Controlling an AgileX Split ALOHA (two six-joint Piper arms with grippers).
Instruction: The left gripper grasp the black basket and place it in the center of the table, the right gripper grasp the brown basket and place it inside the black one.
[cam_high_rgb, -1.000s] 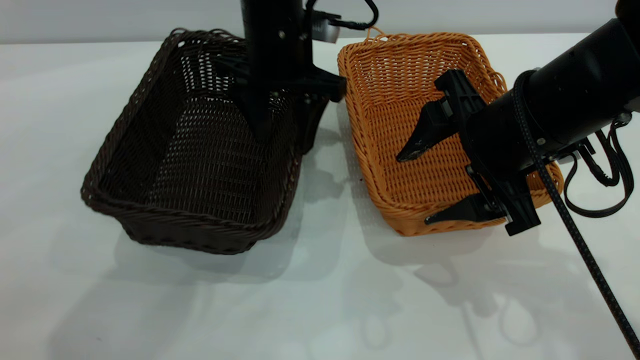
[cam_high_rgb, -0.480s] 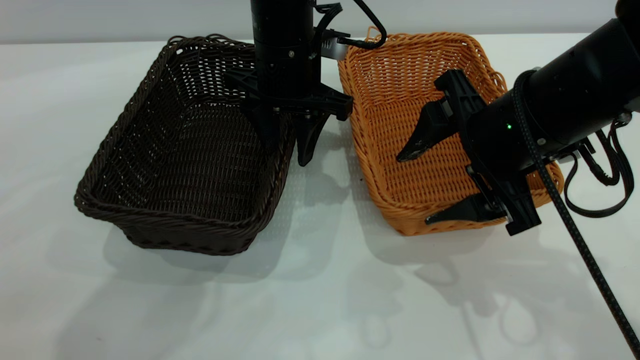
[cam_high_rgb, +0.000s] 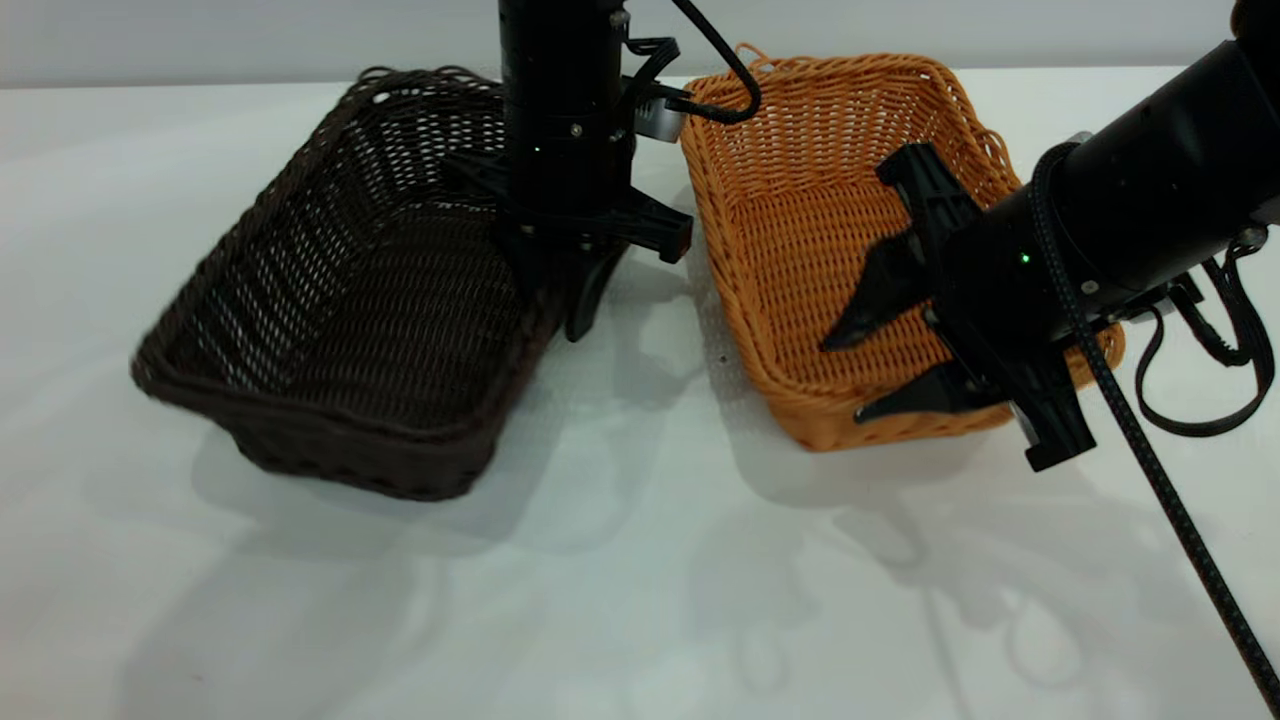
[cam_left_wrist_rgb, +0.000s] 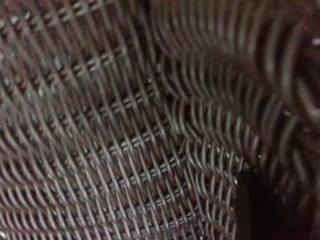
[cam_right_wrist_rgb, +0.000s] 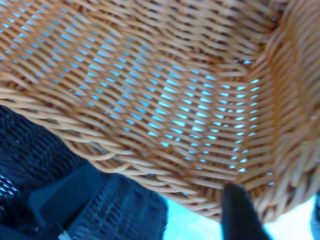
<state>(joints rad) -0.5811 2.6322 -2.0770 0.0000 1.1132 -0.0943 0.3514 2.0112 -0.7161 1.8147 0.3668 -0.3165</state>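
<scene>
My left pincer (cam_high_rgb: 565, 300) is clamped on the long side wall of the black basket (cam_high_rgb: 340, 310) that faces the brown basket (cam_high_rgb: 850, 250), one finger inside the weave and the other (cam_high_rgb: 585, 300) outside it, closed tight on the rim. The black basket sits flat on the counter (cam_high_rgb: 640, 580). It lies at the left of the exterior view, just beside the brown basket but with a strip of bare counter between them. In my left wrist view the dark weave (cam_left_wrist_rgb: 125, 125) fills the frame, with one fingertip (cam_left_wrist_rgb: 255, 205) dark against it. My right pincer (cam_high_rgb: 870, 375) is about half open at the near right corner of the brown basket, one finger inside over the floor, the other outside the near wall, holding nothing. My right wrist view shows the orange weave (cam_right_wrist_rgb: 175, 100) close up and the left pincer (cam_right_wrist_rgb: 65, 195) farther off against the black basket.
</scene>
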